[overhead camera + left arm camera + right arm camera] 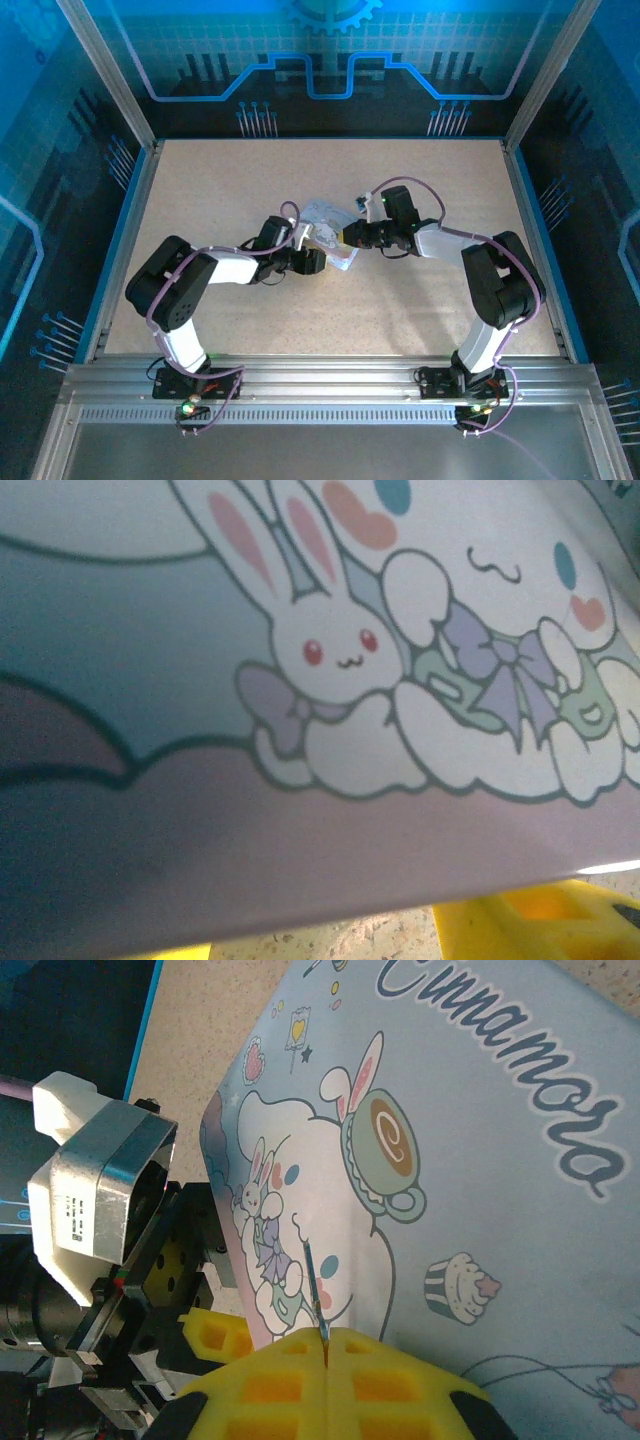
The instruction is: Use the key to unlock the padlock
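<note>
Two risks stand out. One is the key (314, 1285), a thin dark sliver poking from between the pressed-together yellow pads of the right gripper (325, 1345). So little of it is pinched that a scrape on the lid of the tin (480, 1210), just beyond its tip, could twist it or flick it loose. The other is the tin itself, which seems to sit tilted over the middle of the tabletop (420, 310). The left gripper (313, 262) is at its near-left edge, a yellow pad showing under the rim, but whether it clamps the tin or merely straddles it cannot be told, so the tin may slip. Where the padlock lies cannot be told either (the broad cartoon lid fronts the key). Both arms crowd close, so one wrist could knock the other
</note>
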{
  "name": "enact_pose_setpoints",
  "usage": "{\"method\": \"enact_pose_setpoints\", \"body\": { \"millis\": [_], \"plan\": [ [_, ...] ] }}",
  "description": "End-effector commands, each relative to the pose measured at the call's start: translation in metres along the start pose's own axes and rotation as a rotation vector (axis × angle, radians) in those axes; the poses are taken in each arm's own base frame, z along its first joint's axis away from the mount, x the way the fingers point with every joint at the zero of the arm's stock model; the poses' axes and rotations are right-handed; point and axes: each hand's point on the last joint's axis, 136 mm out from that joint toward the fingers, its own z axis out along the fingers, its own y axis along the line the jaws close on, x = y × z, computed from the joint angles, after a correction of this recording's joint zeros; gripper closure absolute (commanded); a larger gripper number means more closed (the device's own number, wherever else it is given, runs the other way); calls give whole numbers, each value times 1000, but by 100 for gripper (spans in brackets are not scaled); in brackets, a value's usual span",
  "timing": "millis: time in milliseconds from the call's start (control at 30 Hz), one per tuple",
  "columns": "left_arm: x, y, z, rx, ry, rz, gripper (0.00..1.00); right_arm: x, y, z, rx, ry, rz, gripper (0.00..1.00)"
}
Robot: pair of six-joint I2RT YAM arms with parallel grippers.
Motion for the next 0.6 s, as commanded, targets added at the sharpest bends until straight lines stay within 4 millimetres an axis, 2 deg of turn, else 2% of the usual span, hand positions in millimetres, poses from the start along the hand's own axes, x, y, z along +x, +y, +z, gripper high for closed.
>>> {"method": "enact_pose_setpoints", "body": {
  "millis": [0,233,567],
  "plan": [
    [2,-20,11,54,20,41,46,14,-13,7,44,34,17,100],
    [2,-26,13,42,29,69,51,14,-13,8,37,33,15,100],
    [-4,-22,14,12,7,65,56,13,-11,8,33,38,23,100]
  ]
}}
